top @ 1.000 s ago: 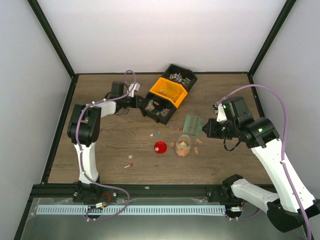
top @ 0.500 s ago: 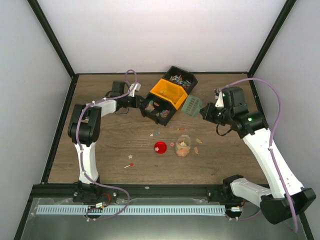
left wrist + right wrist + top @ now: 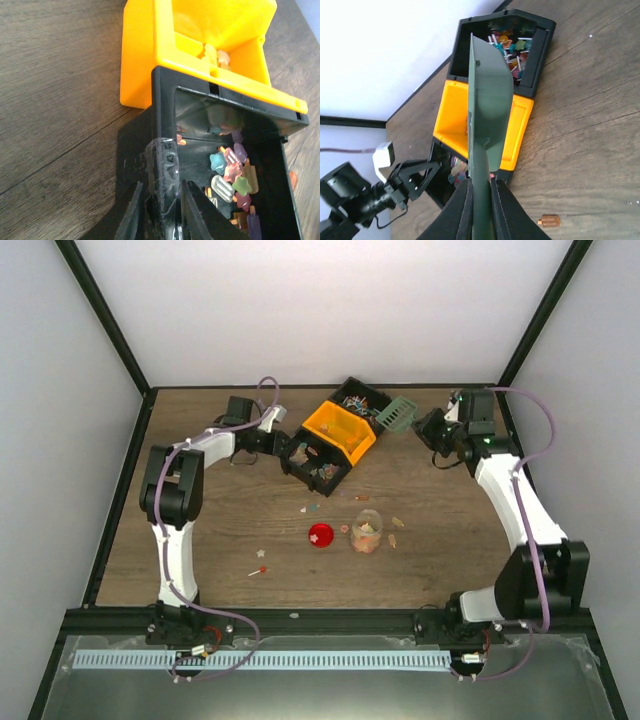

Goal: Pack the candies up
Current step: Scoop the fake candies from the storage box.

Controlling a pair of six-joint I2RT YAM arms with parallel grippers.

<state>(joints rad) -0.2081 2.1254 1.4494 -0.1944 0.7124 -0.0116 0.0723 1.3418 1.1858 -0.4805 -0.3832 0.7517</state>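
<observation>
The candies point(image 3: 232, 172) lie heaped in the near black bin point(image 3: 318, 462), and more candies point(image 3: 512, 47) fill the far black bin point(image 3: 362, 400). A few sit in the small clear jar point(image 3: 367, 531). My left gripper point(image 3: 161, 184) straddles the near bin's left wall point(image 3: 162, 115), with a thin gap showing at the left finger. My right gripper point(image 3: 481, 182) is shut on the handle of the green scoop point(image 3: 487, 90). The scoop point(image 3: 398, 412) hangs tilted above the far bin's right side.
An orange bin point(image 3: 340, 427) sits between the two black ones. The round red lid point(image 3: 321, 535) lies left of the jar. Loose candies are scattered on the wood around the jar point(image 3: 398, 522), further left point(image 3: 258, 570) and below the bins point(image 3: 312, 507).
My right arm has carried the scoop from beside the jar across to the far black bin. The left jaws have eased slightly off the bin wall.
</observation>
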